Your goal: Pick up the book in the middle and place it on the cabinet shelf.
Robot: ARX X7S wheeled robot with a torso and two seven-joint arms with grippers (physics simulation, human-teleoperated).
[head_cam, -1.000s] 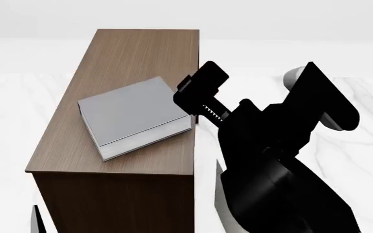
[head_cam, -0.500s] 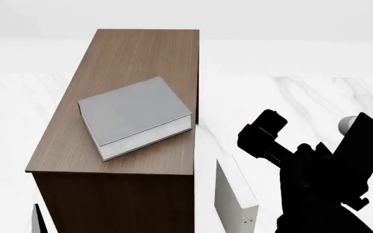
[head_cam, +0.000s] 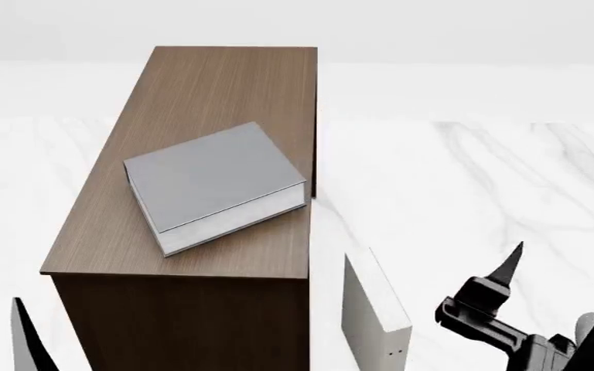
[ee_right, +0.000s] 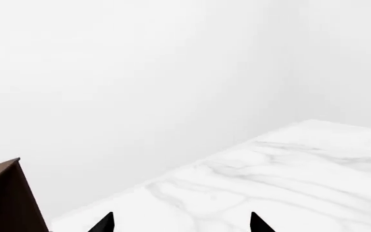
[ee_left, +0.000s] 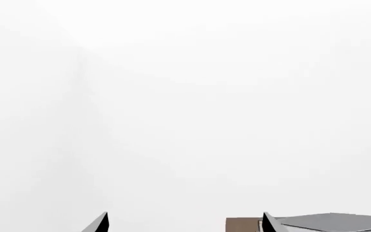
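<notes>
The grey book [head_cam: 214, 182] lies flat and slightly askew on the cabinet shelf [head_cam: 225, 85], on the near half of its brown top, with nothing touching it. My right gripper [head_cam: 565, 278] is low at the right, well clear of the cabinet, open and empty. Its wrist view shows the right gripper [ee_right: 181, 223] with tips wide apart over white floor, and a cabinet corner [ee_right: 5, 198] off to one side. My left gripper [ee_left: 184, 223] is also open with nothing between its fingers. Beyond one tip, the book [ee_left: 334, 222] and a strip of the cabinet [ee_left: 242, 224] show.
An off-white book [head_cam: 374, 309] stands upright on the white marble floor [head_cam: 462, 178], close to the cabinet's near right corner. One left fingertip [head_cam: 24, 336] shows at the lower left of the head view, beside the cabinet's front.
My right arm has drawn back from the book's right edge, down and to the right. The book stays put on the cabinet top. The left fingertip has moved further up into the head view.
</notes>
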